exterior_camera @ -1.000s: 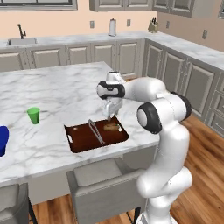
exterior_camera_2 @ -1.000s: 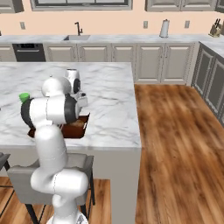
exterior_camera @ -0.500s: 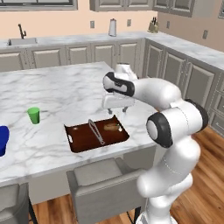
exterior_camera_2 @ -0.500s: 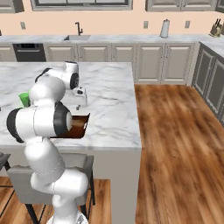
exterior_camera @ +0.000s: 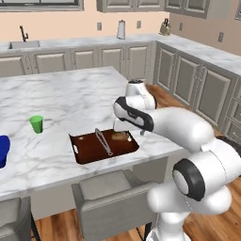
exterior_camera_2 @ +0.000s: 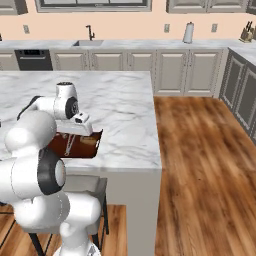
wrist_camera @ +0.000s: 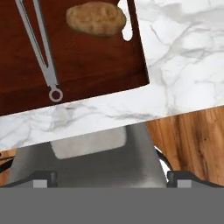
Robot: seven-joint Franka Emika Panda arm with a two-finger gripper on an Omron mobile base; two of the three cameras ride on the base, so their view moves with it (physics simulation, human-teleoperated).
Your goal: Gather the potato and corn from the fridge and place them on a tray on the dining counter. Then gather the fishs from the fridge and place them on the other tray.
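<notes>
Resting in one brown tray (exterior_camera: 89,149): one potato (wrist_camera: 96,19); one green cup (exterior_camera: 36,124) apart; hand (exterior_camera: 126,128) spread wide, empty.

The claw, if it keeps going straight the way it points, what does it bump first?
Probably the grey padded stool under the dining counter edge; the open claw points there, though depth is hard to judge.

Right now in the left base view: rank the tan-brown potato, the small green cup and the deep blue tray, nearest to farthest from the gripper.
1. Tan-brown potato, in the dark brown tray, directly below the open gripper.
2. Small green cup, on the marbled counter, well left of the brown tray.
3. Deep blue tray, at the far left edge, partly cut off.
</notes>
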